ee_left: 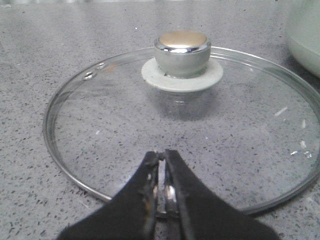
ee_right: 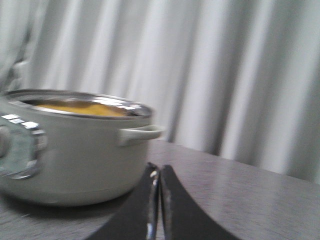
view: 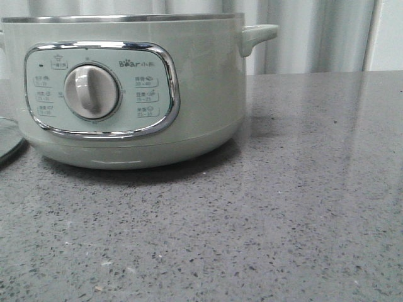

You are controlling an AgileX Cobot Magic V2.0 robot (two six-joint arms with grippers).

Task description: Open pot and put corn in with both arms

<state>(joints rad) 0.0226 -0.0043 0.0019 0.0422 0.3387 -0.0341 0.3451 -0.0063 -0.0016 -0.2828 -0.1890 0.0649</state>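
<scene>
The pale-green pot (view: 201, 94) stands on the grey table at the left, uncovered, with its steel rim, dial (view: 91, 92) and "Bear" logo facing me. In the blurred right wrist view the pot (ee_right: 75, 155) shows a yellow patch (ee_right: 82, 108) just inside its rim, which looks like the corn. The glass lid (ee_left: 225, 150) with its knob (ee_left: 182, 52) lies flat on the table beside the pot (ee_left: 305, 35). My left gripper (ee_left: 161, 155) is shut and empty over the lid's near edge. My right gripper (ee_right: 159, 170) is shut and empty, near the pot's right handle (ee_right: 140, 134).
The lid's edge (view: 7, 141) shows at the far left of the front view. A pale curtain (view: 315, 34) hangs behind the table. The grey speckled tabletop (view: 296, 207) stretches to the right of and in front of the pot.
</scene>
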